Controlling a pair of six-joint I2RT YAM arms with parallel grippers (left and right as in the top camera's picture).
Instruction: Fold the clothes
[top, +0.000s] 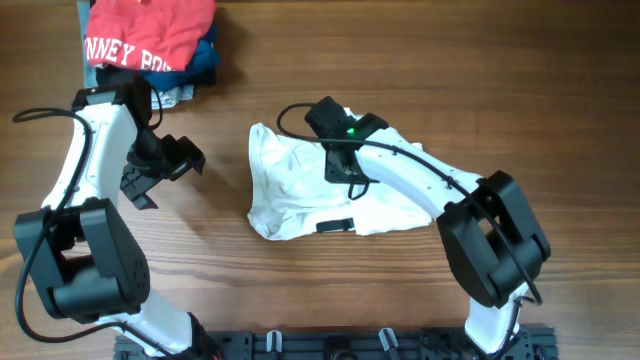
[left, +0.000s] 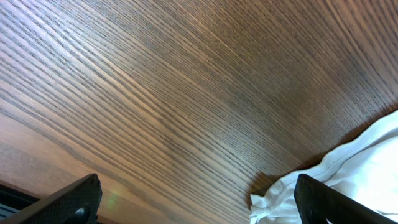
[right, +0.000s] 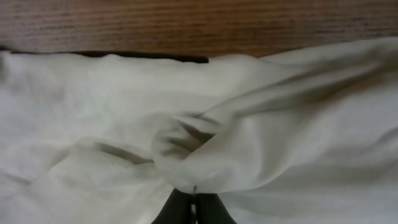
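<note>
A white T-shirt (top: 290, 195) is pinched in the closed right pincer (right: 194, 190), to be drawn flat slowly; the left pincer (top: 165, 172) is spread wide, empty.

T-shirt (top: 285, 185) lies centre on the table (top: 400, 290); garment pile (top: 150, 35) far left; left end effector (top: 165, 172) in front of the pile, left of the shirt.

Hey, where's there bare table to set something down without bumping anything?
Widest bare table lies beyond the shirt, right of the red pile. A strip also runs in front of the shirt, before the arm bases. Crowded: the far left corner, with the pile, the left side, with the open left hand, and the middle, where the right hand pinches the shirt.
</note>
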